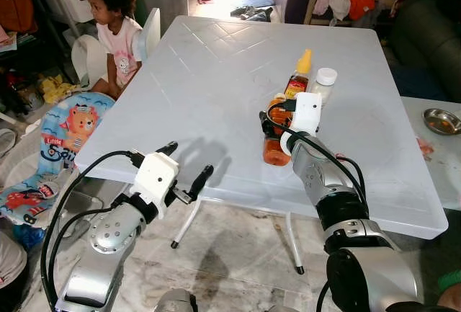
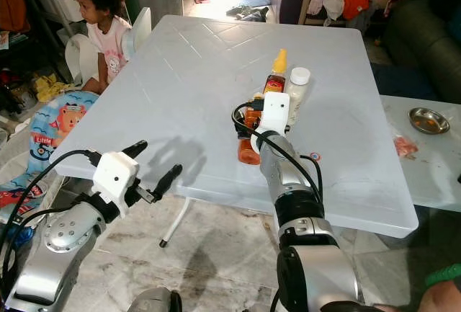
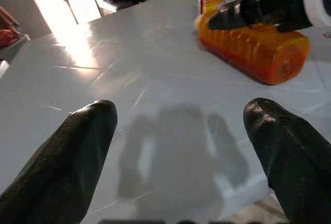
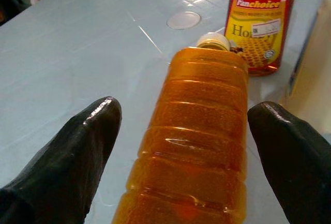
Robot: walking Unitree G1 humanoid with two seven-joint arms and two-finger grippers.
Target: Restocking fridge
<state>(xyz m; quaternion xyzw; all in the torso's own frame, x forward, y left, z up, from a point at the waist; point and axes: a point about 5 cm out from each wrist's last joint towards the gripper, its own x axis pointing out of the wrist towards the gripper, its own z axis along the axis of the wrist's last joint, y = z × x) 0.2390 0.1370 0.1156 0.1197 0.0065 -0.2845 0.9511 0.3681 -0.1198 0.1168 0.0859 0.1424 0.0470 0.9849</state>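
An orange ribbed bottle (image 4: pixel 196 146) lies on its side on the white tabletop (image 1: pixel 216 74), between the spread black fingers (image 4: pixel 67 157) of the right gripper (image 4: pixel 186 157), not clamped. Just beyond its cap stands a honey bottle (image 4: pixel 261 22), with a white-capped bottle (image 1: pixel 323 83) beside it. The left gripper (image 1: pixel 186 164) hovers with fingers apart at the tabletop's near edge. A child (image 1: pixel 119 24) sits by the far corner.

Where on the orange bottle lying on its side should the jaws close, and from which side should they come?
Grip the ribbed middle of the orange bottle, across its width, coming nearly level from the near side. It lies flat on the table, and the right gripper already straddles it with jaws open.
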